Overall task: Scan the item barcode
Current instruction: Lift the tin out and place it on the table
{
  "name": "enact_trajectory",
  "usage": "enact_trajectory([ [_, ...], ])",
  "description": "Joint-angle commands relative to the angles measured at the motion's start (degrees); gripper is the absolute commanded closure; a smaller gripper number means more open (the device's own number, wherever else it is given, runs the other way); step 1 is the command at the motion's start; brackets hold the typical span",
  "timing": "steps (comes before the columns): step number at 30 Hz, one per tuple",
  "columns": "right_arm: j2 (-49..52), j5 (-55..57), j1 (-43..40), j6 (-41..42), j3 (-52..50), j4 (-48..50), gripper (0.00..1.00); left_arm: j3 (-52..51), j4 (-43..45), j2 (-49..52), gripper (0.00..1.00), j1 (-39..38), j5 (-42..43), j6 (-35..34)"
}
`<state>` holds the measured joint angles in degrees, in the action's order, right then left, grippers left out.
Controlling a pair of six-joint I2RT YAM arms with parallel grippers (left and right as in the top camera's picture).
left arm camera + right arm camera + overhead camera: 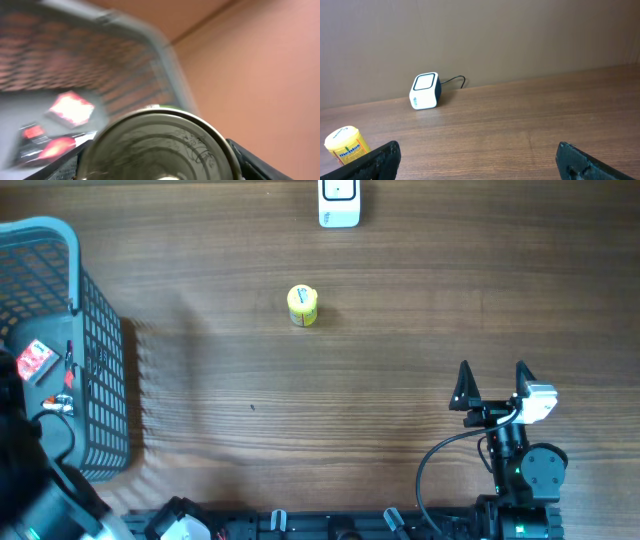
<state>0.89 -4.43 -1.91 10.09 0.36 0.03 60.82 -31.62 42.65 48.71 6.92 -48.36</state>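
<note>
In the left wrist view the item, a metal can (160,145), fills the lower frame with its ribbed end towards the camera. My left gripper (155,167) is opening around it, one dark finger against each side. The barcode is hidden, and the view is blurred. Behind the can is the grey mesh basket (125,30). In the overhead view my left arm (30,470) reaches over the basket (100,350) and hides its gripper. The white scanner (339,202) (425,91) stands at the table's far edge. My right gripper (493,385) (485,160) rests open and empty at the front right.
A yellow Mentos tub (302,306) (347,145) stands upright on the wooden table, nearer than the scanner. Red packets (35,360) (70,107) lie inside the basket. The scanner's cable (455,80) runs along the wall behind it.
</note>
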Motion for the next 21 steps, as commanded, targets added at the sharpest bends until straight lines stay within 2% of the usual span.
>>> enact_trajectory([
  [1,-0.31,0.39,0.24,0.48,-0.07,0.11,0.00,1.57,4.70,-5.35,0.23,-0.13,12.68,-5.29],
  [6,-0.31,0.39,0.24,0.46,-0.07,0.11,0.00,1.55,11.08,-5.42,0.23,-2.10,22.93,-11.28],
  [10,-0.31,0.39,0.24,0.48,-0.07,0.11,0.00,1.55,12.92,-2.27,0.24,-6.88,23.06,-10.27],
  [15,-0.31,0.39,0.24,0.48,-0.07,0.11,0.00,1.55,13.33,6.38,0.28,-15.85,23.02,-5.81],
  [21,-0.31,0.39,0.24,0.48,-0.07,0.13,0.00,1.55,14.25,18.91,0.29,-26.58,20.76,-4.44],
])
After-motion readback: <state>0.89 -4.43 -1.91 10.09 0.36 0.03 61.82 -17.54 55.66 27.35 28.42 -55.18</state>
